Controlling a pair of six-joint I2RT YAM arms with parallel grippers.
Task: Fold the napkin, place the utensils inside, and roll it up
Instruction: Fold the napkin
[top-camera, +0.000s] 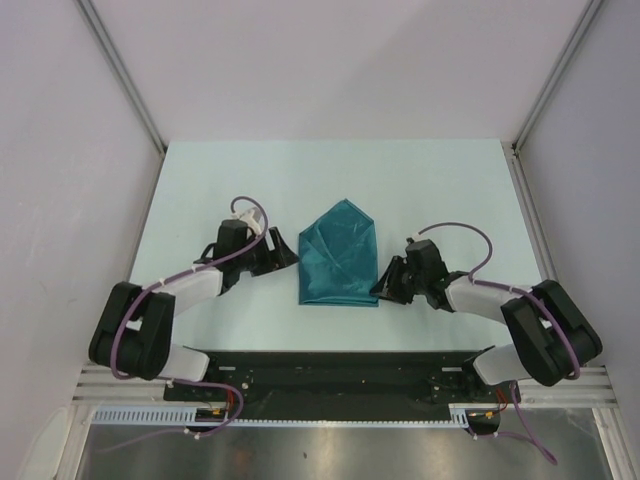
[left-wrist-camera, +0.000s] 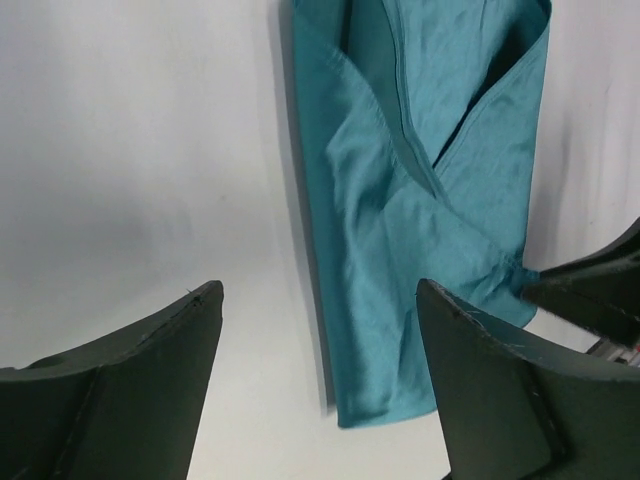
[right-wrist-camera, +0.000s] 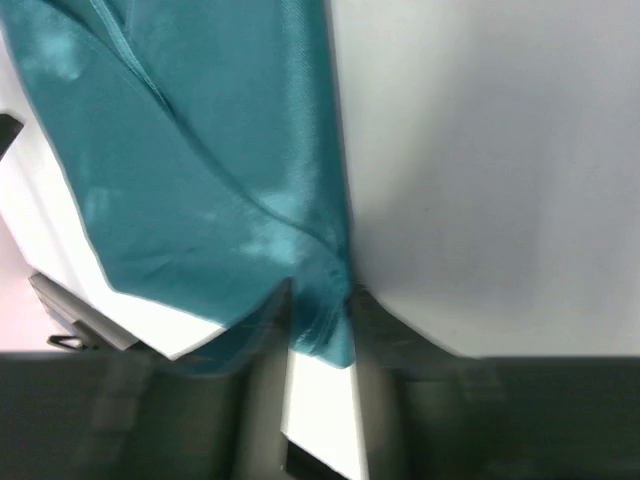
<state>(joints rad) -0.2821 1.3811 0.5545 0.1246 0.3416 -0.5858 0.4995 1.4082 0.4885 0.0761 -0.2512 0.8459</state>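
1. Napkin (top-camera: 340, 258), folded, lies mid-tabletop.
2. Right gripper (right-wrist-camera: 320, 312): jaws opening at its near-right corner; a thin hold may slip, or pulling may undo folds.
3. Left gripper (left-wrist-camera: 318, 292): jaws wide, empty, beside left edge.

Bright, even light, soft shadows, sheen on napkin (right-wrist-camera: 275, 215) (blurred close up)

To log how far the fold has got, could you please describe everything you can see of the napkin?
The napkin is a teal, slightly shiny cloth, lying flat on the table, folded into overlapping flaps with a pointed far end and a straight near edge. The right gripper is slightly open at its near right corner. The left gripper stands open beside its left edge.
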